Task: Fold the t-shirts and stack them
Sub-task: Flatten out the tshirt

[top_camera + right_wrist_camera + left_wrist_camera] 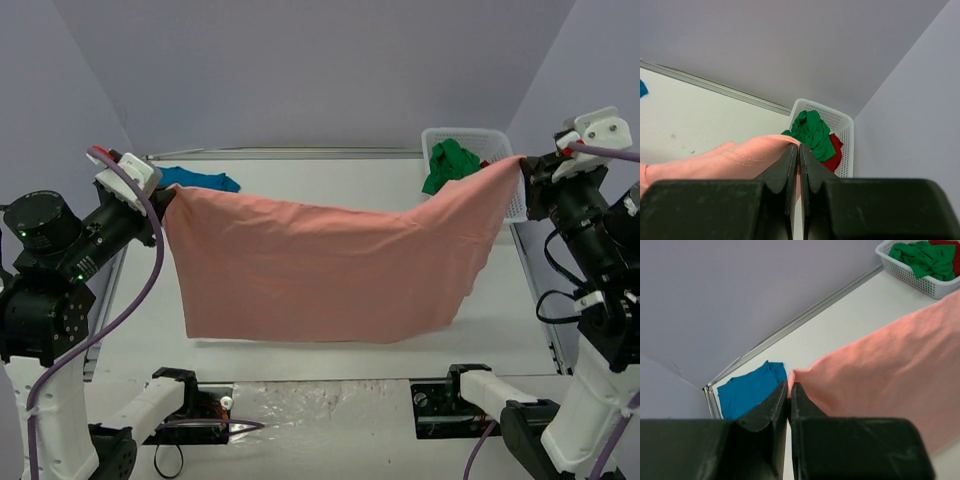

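The salmon-pink t-shirt [320, 265] is hanging spread and sagging between the left claw [788, 386] and the right claw [798, 148], each pinching an upper corner. The teal-blue t-shirt [747, 390] is lying flat just beyond the left claw. The green t-shirt [812, 132] and the red t-shirt [832, 152] are sitting bunched together beyond the right claw.

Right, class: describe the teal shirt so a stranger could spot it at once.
Start at the white table and go to its far left corner. The teal shirt lies there, behind the raised pink shirt. It is the only blue cloth, and the only shirt neither held nor in the basket.
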Robot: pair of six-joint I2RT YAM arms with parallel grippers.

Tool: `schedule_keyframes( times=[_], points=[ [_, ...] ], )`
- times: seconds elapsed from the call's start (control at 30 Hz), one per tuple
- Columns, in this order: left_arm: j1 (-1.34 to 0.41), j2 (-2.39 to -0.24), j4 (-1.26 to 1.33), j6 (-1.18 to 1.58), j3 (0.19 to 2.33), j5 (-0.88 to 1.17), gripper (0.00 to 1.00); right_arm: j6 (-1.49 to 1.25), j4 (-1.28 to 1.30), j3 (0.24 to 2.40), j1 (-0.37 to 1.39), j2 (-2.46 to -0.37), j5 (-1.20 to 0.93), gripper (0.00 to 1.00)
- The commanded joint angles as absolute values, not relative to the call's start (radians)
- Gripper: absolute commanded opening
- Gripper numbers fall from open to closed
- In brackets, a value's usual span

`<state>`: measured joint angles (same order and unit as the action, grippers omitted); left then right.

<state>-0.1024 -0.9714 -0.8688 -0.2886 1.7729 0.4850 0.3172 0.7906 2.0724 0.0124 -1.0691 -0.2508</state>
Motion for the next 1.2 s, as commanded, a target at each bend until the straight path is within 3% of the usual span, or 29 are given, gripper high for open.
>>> schedule_keyframes(
  times=[0.0, 0.23, 0.37, 0.63, 0.83, 1.07, 1.17],
  points=[
    [-0.094, -1.022, -0.756, -0.253, 1.697, 0.442, 0.02, 0.316, 0.664, 2.020, 0.005, -1.183, -0.189, 0.00],
    [-0.091, -1.159, -0.623, -0.226, 1.569, 0.394, 0.02, 0.311, 0.525, 1.870, 0.005, -1.389, -0.187, 0.00],
    [-0.084, -1.284, -0.620, -0.224, 1.667, 0.385, 0.02, 0.305, 0.523, 1.957, 0.005, -1.503, -0.210, 0.00],
    [-0.078, -1.459, -0.641, -0.184, 1.960, 0.373, 0.02, 0.296, 0.569, 2.341, 0.005, -1.661, -0.163, 0.00],
    [-0.074, -1.378, -0.687, -0.218, 1.951, 0.370, 0.02, 0.285, 0.575, 2.297, 0.005, -1.542, -0.175, 0.00],
    [-0.074, -1.134, -0.696, -0.226, 1.671, 0.385, 0.02, 0.265, 0.574, 1.959, 0.005, -1.229, -0.201, 0.00],
    [-0.072, -1.039, -0.724, -0.229, 1.628, 0.397, 0.02, 0.258, 0.589, 1.965, 0.005, -1.120, -0.190, 0.00]
  ],
)
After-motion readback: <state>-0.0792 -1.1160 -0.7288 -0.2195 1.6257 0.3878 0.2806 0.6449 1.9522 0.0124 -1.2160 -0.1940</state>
